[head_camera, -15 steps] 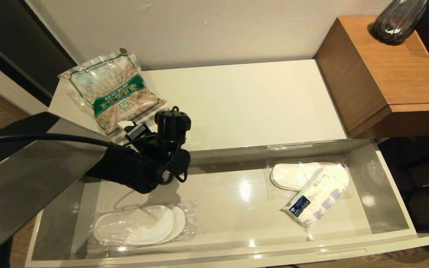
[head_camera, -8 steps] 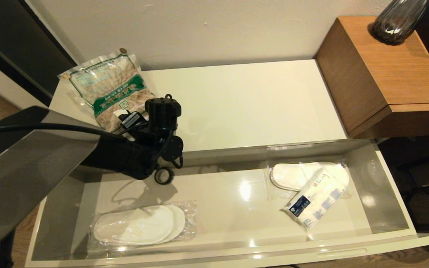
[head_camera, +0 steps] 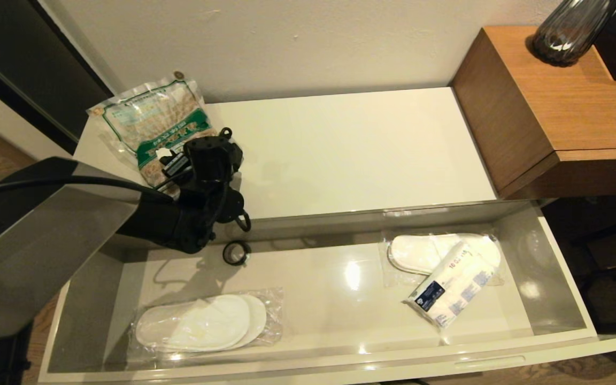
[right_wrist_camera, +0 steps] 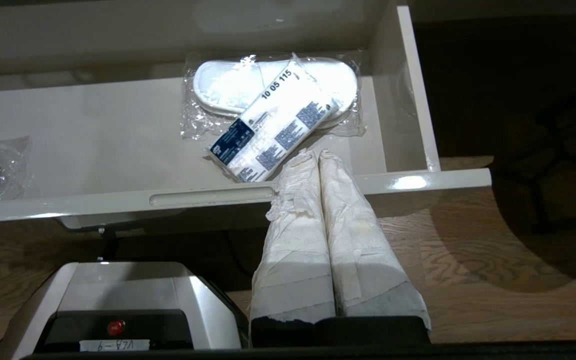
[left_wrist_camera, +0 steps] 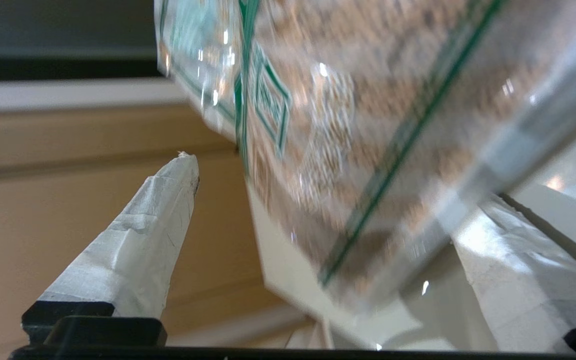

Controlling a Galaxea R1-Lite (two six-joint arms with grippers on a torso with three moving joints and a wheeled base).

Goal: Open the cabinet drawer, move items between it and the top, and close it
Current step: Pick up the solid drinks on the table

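Reaching: left pincer wide at food bag | drawer open

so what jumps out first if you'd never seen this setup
The long cabinet drawer stands wide open, with a wrapped pair of slippers near its left front and a tissue pack lying across a second pair at the right. On the top, the left gripper is open around the near edge of the bag of tan food.
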